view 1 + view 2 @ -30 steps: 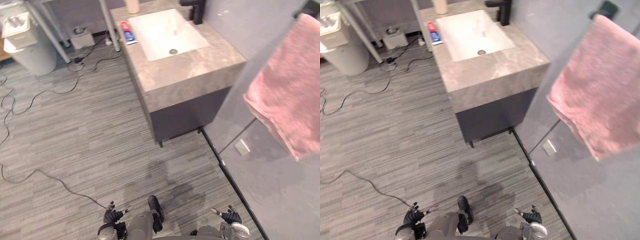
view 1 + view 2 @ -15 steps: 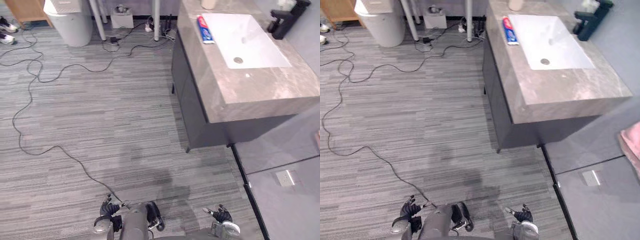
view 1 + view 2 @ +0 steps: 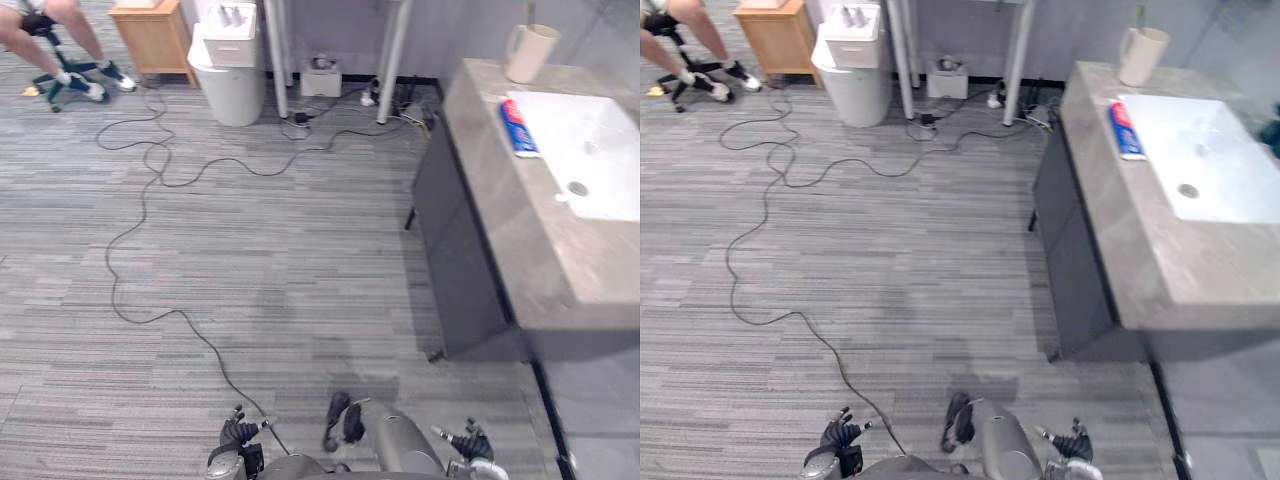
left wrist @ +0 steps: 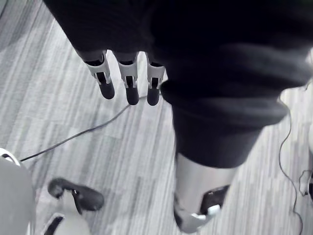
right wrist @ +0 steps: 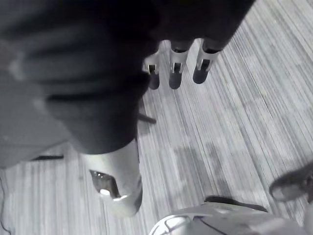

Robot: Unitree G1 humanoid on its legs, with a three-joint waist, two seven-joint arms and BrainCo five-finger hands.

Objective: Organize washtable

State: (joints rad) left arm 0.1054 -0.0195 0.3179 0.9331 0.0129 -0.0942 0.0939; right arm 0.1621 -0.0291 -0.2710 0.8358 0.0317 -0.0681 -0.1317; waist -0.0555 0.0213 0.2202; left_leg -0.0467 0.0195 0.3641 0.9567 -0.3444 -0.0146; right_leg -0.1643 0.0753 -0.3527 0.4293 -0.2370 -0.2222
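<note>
Tidying looks not yet begun — the left robot hand (image 3: 238, 433) and the right robot hand (image 3: 468, 440) hang low over the floor, fingers loosely straight and holding nothing, well apart from the desk (image 3: 1110, 230); on it lies one toothpaste tube (image 3: 1124, 130), flat, just beside the one white sink (image 3: 1215, 160); one cream cup (image 3: 1140, 57) stands upright at the far corner — both, I judge, are left to sort.
</note>
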